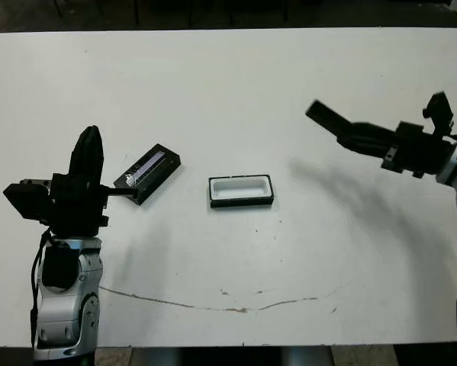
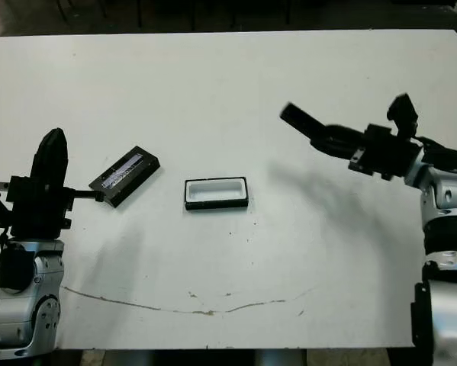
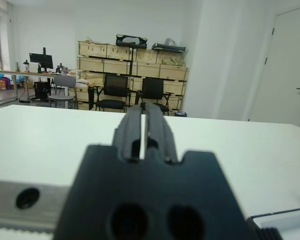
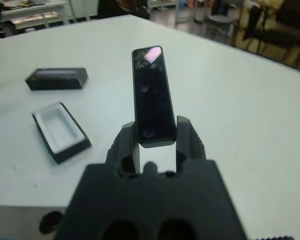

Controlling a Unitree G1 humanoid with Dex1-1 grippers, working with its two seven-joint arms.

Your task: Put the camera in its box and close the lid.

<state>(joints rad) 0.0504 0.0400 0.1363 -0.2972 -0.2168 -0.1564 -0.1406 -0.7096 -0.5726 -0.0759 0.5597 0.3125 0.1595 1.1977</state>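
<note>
Clearly, the camera (image 4: 150, 95), clamped at one end by the right gripper (image 4: 155, 137) while the left gripper (image 3: 144, 131) is closed empty, could be tilted against the box (image 1: 241, 191) rim.

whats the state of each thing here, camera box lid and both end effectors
camera: held in the right end effector, off the table
box: open, empty, white lining showing, on the table
lid: off the box, lying flat on the table beside it
right end effector: shut on the camera
left end effector: shut, holding nothing
</note>
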